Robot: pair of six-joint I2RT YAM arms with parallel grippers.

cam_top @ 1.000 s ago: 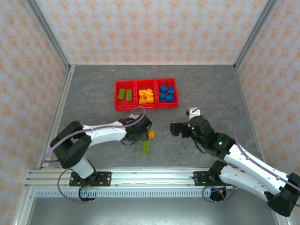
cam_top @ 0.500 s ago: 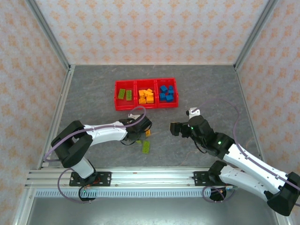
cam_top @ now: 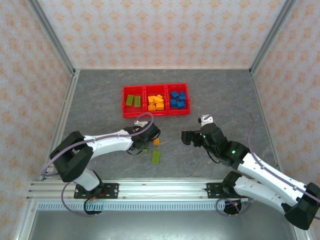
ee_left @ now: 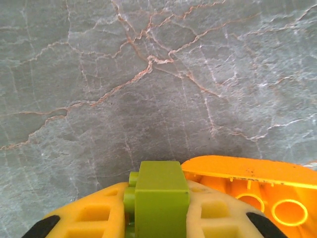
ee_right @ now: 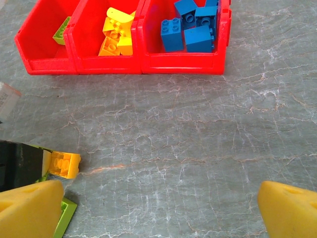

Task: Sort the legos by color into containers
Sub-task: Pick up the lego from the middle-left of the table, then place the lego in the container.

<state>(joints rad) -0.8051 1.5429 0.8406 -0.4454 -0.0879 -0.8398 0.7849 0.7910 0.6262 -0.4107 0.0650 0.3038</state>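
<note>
Our left tool (cam_top: 147,144) is clamped shut on a lime green brick (ee_left: 158,191), which sits between its yellow pads (ee_left: 94,215). An orange brick (ee_left: 247,181) lies just beside the held one, on the grey desk (ee_left: 148,74). A second green brick (cam_top: 156,156) lies near them, flat on the desk. Our right tool (ee_right: 158,213) stands wide apart, holding nothing. Farther back, the red tray (ee_right: 124,64) holds green legos (cam_top: 132,100) in its left compartment, orange legos (cam_top: 156,103) in the middle and blue legos (cam_top: 177,99) on the right.

red tray (cam_top: 156,114), lime, orange-yellow and blue legos (cam_top: 156,103), grey veined table (cam_top: 100,100).
</note>
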